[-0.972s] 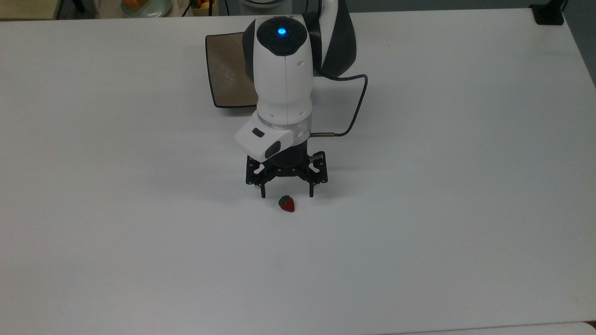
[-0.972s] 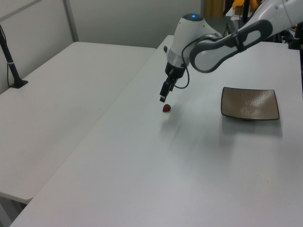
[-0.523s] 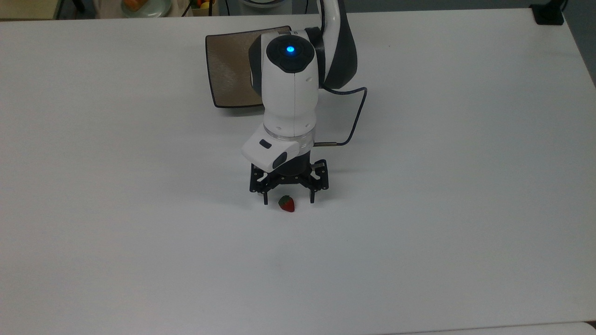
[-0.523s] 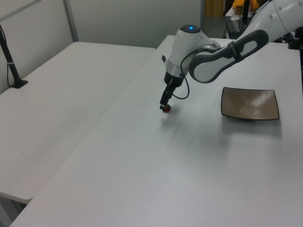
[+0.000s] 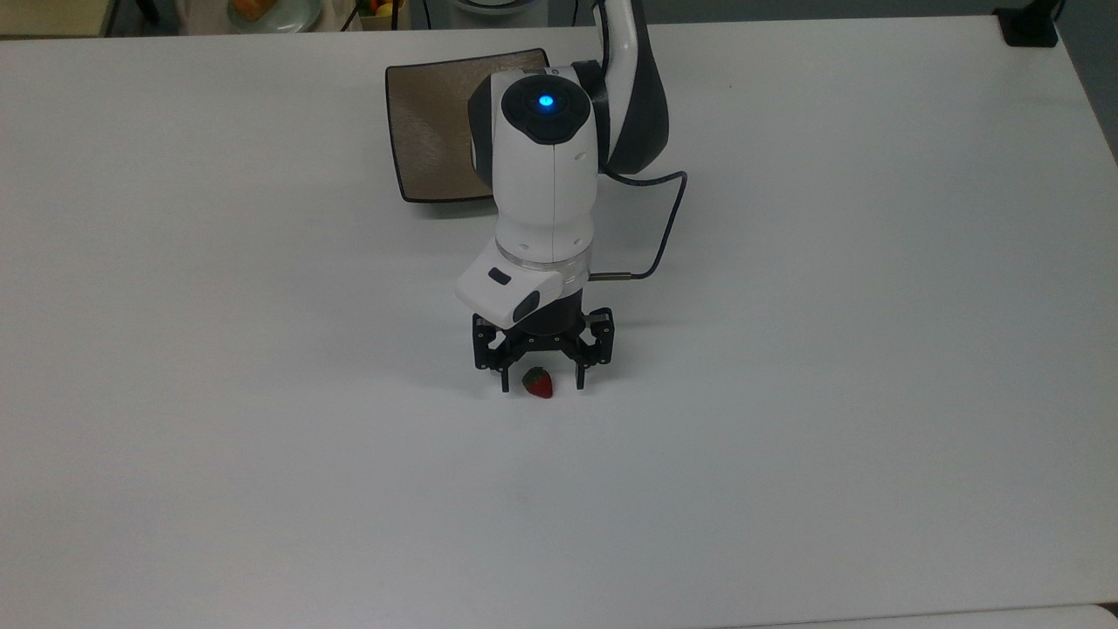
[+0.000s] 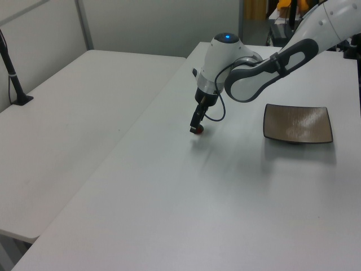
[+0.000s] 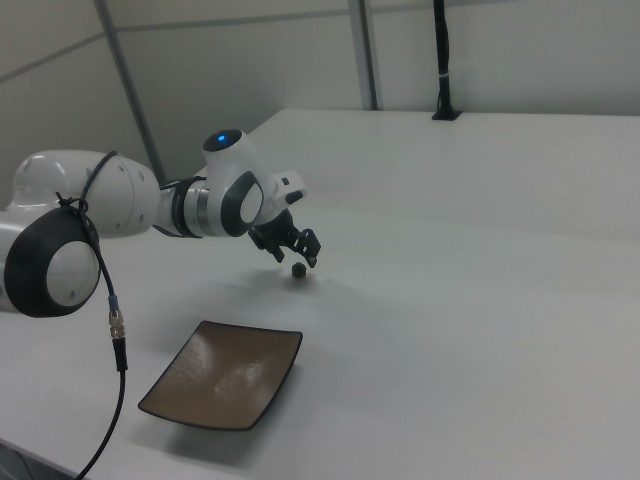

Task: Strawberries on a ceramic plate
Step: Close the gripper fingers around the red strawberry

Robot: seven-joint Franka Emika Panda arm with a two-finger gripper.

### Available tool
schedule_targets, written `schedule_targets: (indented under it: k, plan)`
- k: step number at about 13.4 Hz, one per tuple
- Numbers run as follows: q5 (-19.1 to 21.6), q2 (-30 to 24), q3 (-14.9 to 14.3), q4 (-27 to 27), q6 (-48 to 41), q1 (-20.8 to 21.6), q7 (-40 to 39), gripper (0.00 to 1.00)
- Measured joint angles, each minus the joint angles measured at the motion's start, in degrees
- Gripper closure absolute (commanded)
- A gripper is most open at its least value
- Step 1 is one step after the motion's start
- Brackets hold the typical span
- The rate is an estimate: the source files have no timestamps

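Note:
A tiny red strawberry (image 5: 538, 383) with a green cap lies on the white table (image 5: 262, 393). My gripper (image 5: 541, 386) is open and low over it, one black finger on each side of the fruit with gaps between. In the left view the gripper (image 6: 196, 129) nearly hides the strawberry (image 6: 200, 132). The right view has the strawberry (image 7: 298, 271) just under the gripper (image 7: 296, 262). The square taupe-brown ceramic plate (image 5: 432, 122) sits behind the arm, partly covered by it, and is bare in the left view (image 6: 297, 123) and the right view (image 7: 225, 375).
A grey cable (image 5: 665, 218) loops off the wrist on the top view's right. A round pale-green plate with orange food (image 5: 266, 10) sits beyond the table's far edge. A black post base (image 5: 1029, 24) stands at the far right corner. A second white table (image 6: 73, 107) adjoins.
The arm has come down and forward. The fingertips, which hung behind the strawberry, now stand on either side of it. The strawberry and the plate have not moved.

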Motion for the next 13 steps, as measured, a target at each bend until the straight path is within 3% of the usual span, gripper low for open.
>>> schedule_targets:
  k: [4, 8, 10, 13]
  plan:
    - [0.0, 0.2, 0.0, 0.0, 0.0, 0.0, 0.0, 0.28]
    - [0.0, 0.3, 0.0, -0.2, 0.0, 0.0, 0.0, 0.62]
    - [0.0, 0.4, 0.0, -0.2, 0.0, 0.0, 0.0, 0.90]
    - [0.0, 0.4, 0.0, -0.1, 0.0, 0.0, -0.2, 0.95]
